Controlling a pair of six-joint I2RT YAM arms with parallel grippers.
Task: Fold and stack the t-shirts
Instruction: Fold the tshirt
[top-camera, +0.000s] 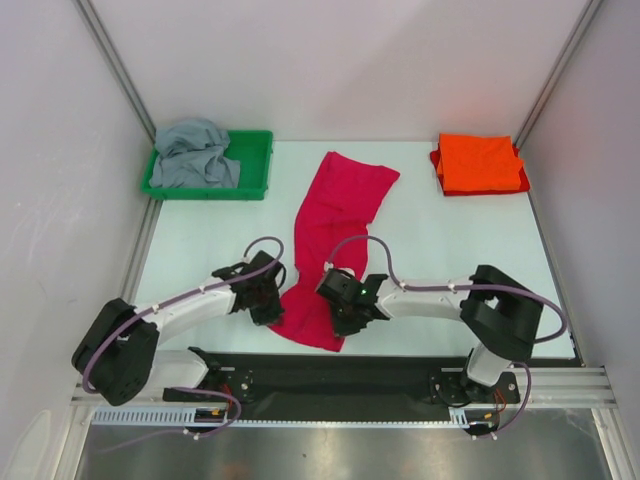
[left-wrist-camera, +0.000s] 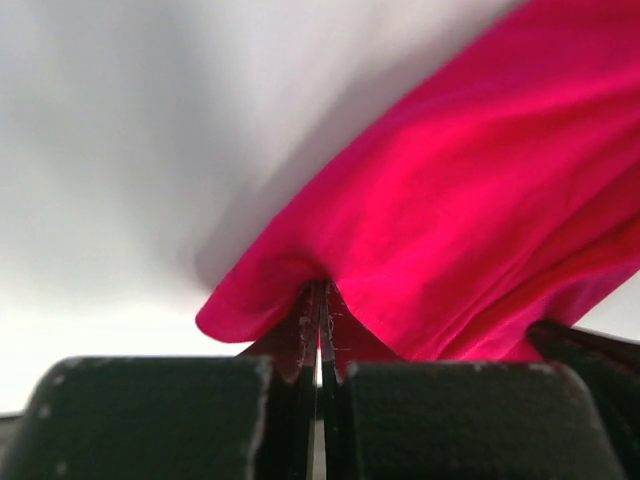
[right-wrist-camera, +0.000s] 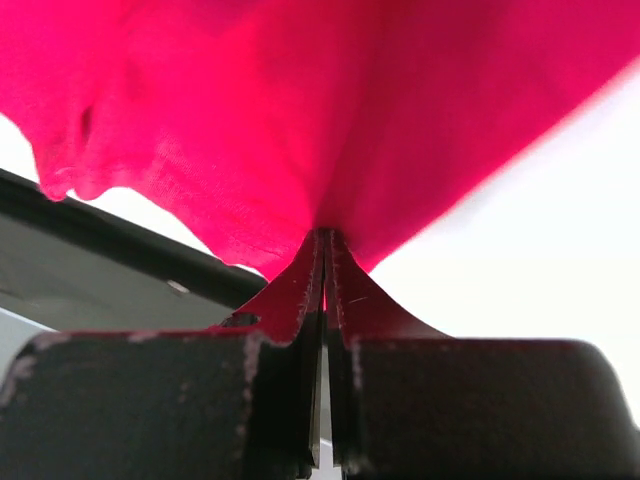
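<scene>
When the table (top-camera: 450, 260) is read in the top view as a clock face with the arm bases at six, the crimson-pink t-shirt (top-camera: 335, 215) is seen as a long, narrow strip laid from just short of twelve down through the centre to six. Its near end is pinched in two places: the left gripper (top-camera: 270, 308) is closed on it toward seven and the right gripper (top-camera: 348, 315) toward five. The orange t-shirt (top-camera: 480, 163) lies folded at two o'clock, well apart from both arms. The grey t-shirt (top-camera: 195, 160) is heaped, unfolded, in the green tray (top-camera: 262, 150) at ten o'clock.

In the left wrist view, the jaws are shown pressed together on a small tuck of the crimson cloth (left-wrist-camera: 480, 220), which fans up and away toward two o'clock; only blurred pale table is seen toward ten.

In the right wrist view, the jaws are likewise clamped on a thin pinch of the shirt (right-wrist-camera: 300, 100), which spreads overhead from ten to two, with the black base plate (right-wrist-camera: 90, 280) at eight.

A pull of the near end toward six, to straighten and flatten the strip, is judged to be the step in hand. It would be done well if both pinches were kept low and level, kept apart so the hem is held taut, and drawn toward the near table edge so the strip is pulled straight and flat. Release is best left until the edges are laid square, since such shallow pinches may slip.
</scene>
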